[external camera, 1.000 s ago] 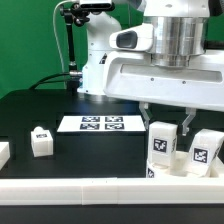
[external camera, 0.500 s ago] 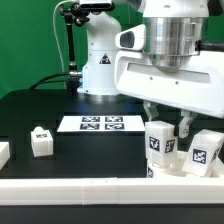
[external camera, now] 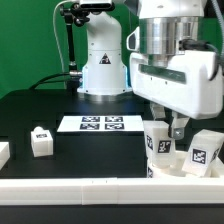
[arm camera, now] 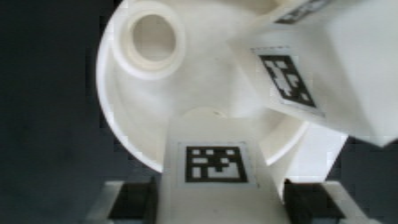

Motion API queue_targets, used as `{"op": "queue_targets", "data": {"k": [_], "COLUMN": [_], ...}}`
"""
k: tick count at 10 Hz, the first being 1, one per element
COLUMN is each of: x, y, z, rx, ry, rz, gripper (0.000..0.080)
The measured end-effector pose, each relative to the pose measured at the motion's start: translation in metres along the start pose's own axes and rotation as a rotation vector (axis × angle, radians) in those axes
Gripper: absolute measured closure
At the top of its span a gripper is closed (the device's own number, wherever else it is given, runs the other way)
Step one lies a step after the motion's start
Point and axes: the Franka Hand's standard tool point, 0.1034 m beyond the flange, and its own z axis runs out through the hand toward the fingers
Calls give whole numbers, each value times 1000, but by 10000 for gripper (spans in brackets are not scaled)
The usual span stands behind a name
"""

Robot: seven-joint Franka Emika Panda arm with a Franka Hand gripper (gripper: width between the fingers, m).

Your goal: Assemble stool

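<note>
Tabletop [external camera: 40, 105], black and broad, is carrying everything here. Toward the exterior view's right, close to the long white border rail [external camera: 90, 188], the thick round white plastic seat disc [arm camera: 128, 110] is lying flat with two legs standing on it. The seat is looking rigid, smooth and fairly light, so it is probably going to slide on the black surface if pushed sideways. One open round socket [arm camera: 151, 45] is showing in its face.

The chunky white plastic block leg with the square tag [arm camera: 215, 150] is standing upright on the disc. The pincer [arm camera: 222, 203] is clamping it, with one finger on each flat side. Those flat opposed faces are offering the best hold. The plastic is looking hard and slick, so a square, even grip is likely mattering more than force.

A second tagged white block leg [external camera: 203, 150] is standing just beside it on the seat. Well apart, toward the exterior view's left, a small loose tagged white leg [external camera: 40, 141] is sitting on the tabletop.
</note>
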Motion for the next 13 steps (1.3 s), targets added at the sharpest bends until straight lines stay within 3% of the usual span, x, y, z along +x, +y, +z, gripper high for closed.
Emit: {"op": "queue_targets", "data": {"k": [5, 10, 11, 12, 13], "x": [0, -1, -2, -8, -12], "y": [-2, -2, -2, -5, -7], "z": [1, 0, 0, -4, -7], "rx": [19, 11, 10, -4, -1], "ry": [-56, -64, -64, -70, -73], "rz": [310, 445, 438, 377, 333], "gripper": [460, 460, 257, 179, 179]}}
